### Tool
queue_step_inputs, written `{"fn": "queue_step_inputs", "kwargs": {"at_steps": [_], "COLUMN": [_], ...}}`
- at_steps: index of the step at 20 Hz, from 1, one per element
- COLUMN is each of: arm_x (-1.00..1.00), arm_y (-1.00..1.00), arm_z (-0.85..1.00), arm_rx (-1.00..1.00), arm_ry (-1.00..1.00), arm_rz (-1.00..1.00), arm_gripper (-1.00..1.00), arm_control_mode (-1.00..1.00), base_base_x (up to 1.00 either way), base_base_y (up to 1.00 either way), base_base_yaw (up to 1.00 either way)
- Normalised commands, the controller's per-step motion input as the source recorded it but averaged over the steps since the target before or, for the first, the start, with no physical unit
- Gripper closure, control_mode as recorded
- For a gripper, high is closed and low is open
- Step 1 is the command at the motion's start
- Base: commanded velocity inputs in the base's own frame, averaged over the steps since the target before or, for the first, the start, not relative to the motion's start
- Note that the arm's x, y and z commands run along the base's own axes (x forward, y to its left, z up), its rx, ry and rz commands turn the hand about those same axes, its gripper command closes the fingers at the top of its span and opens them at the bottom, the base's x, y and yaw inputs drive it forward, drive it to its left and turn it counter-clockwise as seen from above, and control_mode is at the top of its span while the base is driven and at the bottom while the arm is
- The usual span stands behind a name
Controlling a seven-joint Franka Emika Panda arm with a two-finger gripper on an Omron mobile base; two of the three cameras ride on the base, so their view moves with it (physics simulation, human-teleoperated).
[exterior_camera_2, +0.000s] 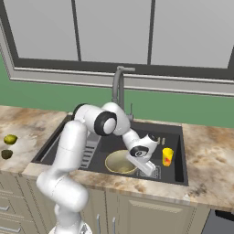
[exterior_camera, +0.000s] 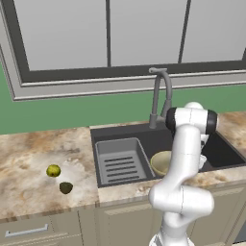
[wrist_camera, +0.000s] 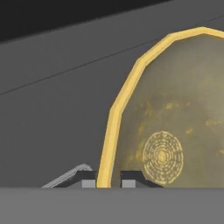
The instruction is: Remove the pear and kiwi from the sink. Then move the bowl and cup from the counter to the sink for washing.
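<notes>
The tan-yellow bowl [exterior_camera_2: 118,162] [exterior_camera: 161,163] [wrist_camera: 175,122] lies in the dark grey sink [exterior_camera_2: 173,133] [exterior_camera: 126,132], to the right of the ribbed tray insert [exterior_camera: 120,162]. My gripper [wrist_camera: 108,180] [exterior_camera_2: 147,168] is shut on the bowl's rim, which runs between the two fingertips in the hand view. A yellow cup [exterior_camera_2: 167,156] stands upright in the sink, just right of the hand. The bright pear [exterior_camera: 53,170] [exterior_camera_2: 10,139] and the darker kiwi [exterior_camera: 66,187] [exterior_camera_2: 6,154] rest on the counter [exterior_camera: 29,153] left of the sink.
The tall gooseneck faucet [exterior_camera: 161,91] [exterior_camera_2: 119,87] rises behind the basin, close to my arm's elbow. More marbled counter [exterior_camera_2: 208,155] stretches to the right of the sink. A window and green wall stand behind.
</notes>
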Motion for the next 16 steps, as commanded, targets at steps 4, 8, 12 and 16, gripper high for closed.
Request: {"fn": "queue_step_inputs", "kwargs": {"at_steps": [4,8,12,16], "arm_x": [0.09,0.0,-0.03,0.0], "arm_y": [-0.01,0.0,0.0,0.0], "arm_z": [-0.15,-0.06,0.0,0.04], "arm_rx": [0.0,0.0,0.0,0.0], "arm_ry": [-0.03,-0.03,-0.02,0.0], "arm_rz": [0.03,0.02,0.01,0.0], "arm_gripper": [1.0,-1.0,-1.0,-1.0], "arm_control_mode": [-1.0,-1.0,-1.0,-1.0], "base_base_x": [0.0,0.0,0.0,0.0], "base_base_y": [0.0,0.0,0.0,0.0], "base_base_yaw": [0.0,0.0,0.0,0.0]}}
